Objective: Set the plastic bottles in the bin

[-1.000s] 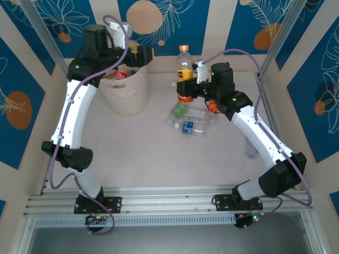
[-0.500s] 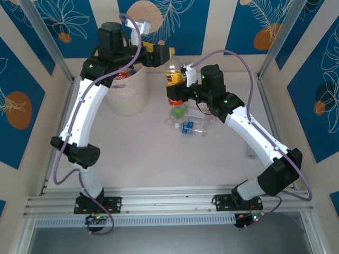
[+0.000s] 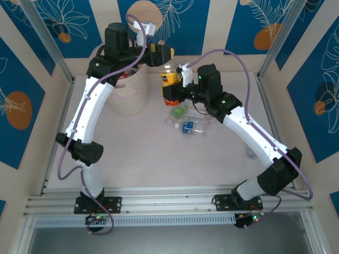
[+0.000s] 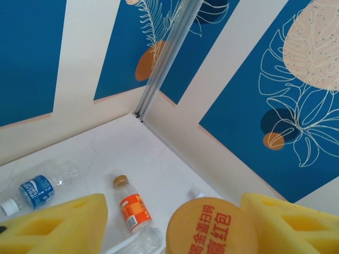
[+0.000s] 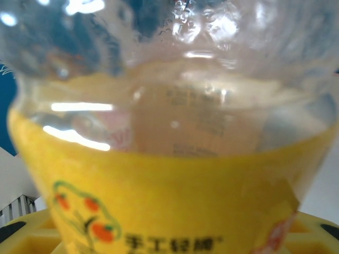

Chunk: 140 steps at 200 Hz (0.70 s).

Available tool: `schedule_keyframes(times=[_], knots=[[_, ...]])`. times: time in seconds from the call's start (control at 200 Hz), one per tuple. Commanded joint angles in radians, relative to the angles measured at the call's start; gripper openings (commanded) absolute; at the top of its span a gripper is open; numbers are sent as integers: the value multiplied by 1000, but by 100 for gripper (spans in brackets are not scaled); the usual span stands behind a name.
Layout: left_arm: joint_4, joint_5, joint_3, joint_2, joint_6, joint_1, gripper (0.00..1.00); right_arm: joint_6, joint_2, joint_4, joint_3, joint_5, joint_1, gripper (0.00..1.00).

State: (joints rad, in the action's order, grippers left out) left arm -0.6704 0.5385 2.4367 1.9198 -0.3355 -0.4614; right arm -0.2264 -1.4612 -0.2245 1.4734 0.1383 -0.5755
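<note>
Right fingers (image 5: 32, 238) grip the yellow-labelled bottle (image 3: 170, 79), while left fingers (image 4: 58, 222) stand apart astride its orange cap (image 4: 212, 230).

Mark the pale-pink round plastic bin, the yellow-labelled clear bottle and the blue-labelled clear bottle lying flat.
pale-pink round plastic bin (image 3: 128, 100): top external view, front wall.
yellow-labelled clear bottle (image 3: 169, 79): top external view, label.
blue-labelled clear bottle (image 3: 187, 127): top external view, label.

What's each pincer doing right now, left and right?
Left pincer: open, pads either side of the orange cap, gap visible, not gripping.
Right pincer: closed on the yellow-label bottle.
</note>
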Motion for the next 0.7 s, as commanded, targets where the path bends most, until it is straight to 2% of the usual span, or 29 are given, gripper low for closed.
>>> schedule_keyframes(times=[0.0, 0.265, 0.315, 0.5, 0.605, 0.695], knots=[[-6, 31, 30, 3, 5, -10, 59, 21, -8, 23, 41, -5, -9, 54], [-7, 41, 30, -4, 4, -10, 25, 19, -19, 22, 57, -14, -9, 54], [-6, 38, 30, -7, 7, -10, 21, 18, -19, 22, 59, -14, -10, 54], [10, -20, 31, -23, 35, -10, 0, 23, -19, 11, 63, -21, -11, 56], [13, -65, 37, -36, 64, -7, 0, 20, -13, 7, 63, -23, -11, 64], [13, -100, 38, -49, 84, -3, 0, 20, -7, 1, 71, -27, -10, 78]])
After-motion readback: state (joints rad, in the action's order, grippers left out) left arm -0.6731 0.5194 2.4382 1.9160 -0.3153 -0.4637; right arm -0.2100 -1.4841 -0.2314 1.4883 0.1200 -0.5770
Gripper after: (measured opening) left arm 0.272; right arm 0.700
